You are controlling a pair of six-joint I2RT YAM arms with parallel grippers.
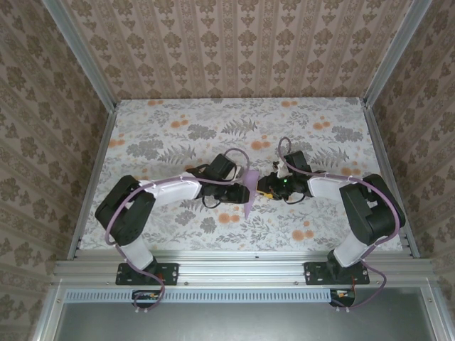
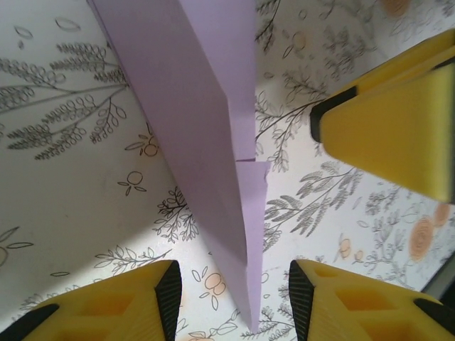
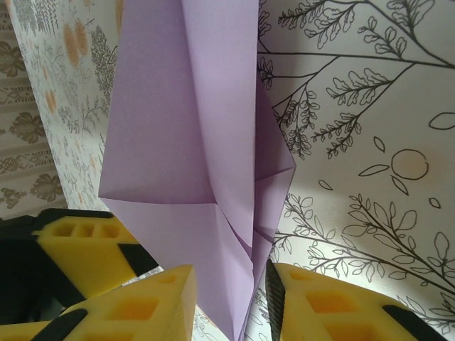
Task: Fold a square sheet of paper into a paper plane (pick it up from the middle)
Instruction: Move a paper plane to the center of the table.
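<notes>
Left wrist, claw: the left gripper [image 2: 234, 288] stands parted. Its two chunky yellow fingers [image 2: 142, 302] have black rubbery pads and hollow square pockets, with bare table showing either side of the paper tip between them.
Right wrist, claw: the right gripper [image 3: 231, 295] is parted too, but narrower. It has the same moulded yellow blocks. The paper's point sits down in the gap, and whether the pads brush it I cannot tell.
Paper: the paper plane [image 2: 206, 121] is thin, matte and pale lilac. It is a long narrow dart with crisp creases and overlapping flaps.
Place: it is mid-table, right between the two claws, with its point toward the near edge.
Tabletop: the tabletop [image 1: 178, 135] is smooth and pale, printed with grey ferns, fine line-drawn sprigs and orange blossoms.
Arms: black and white housings, with glossy lilac cables [image 1: 234, 153] looping over them.
Frame: ribbed silvery metal rails [image 1: 242, 266] run along the near edge.
Walls: the walls [image 1: 234, 42] are beige-brown damask wallpaper in vertical stripes.
</notes>
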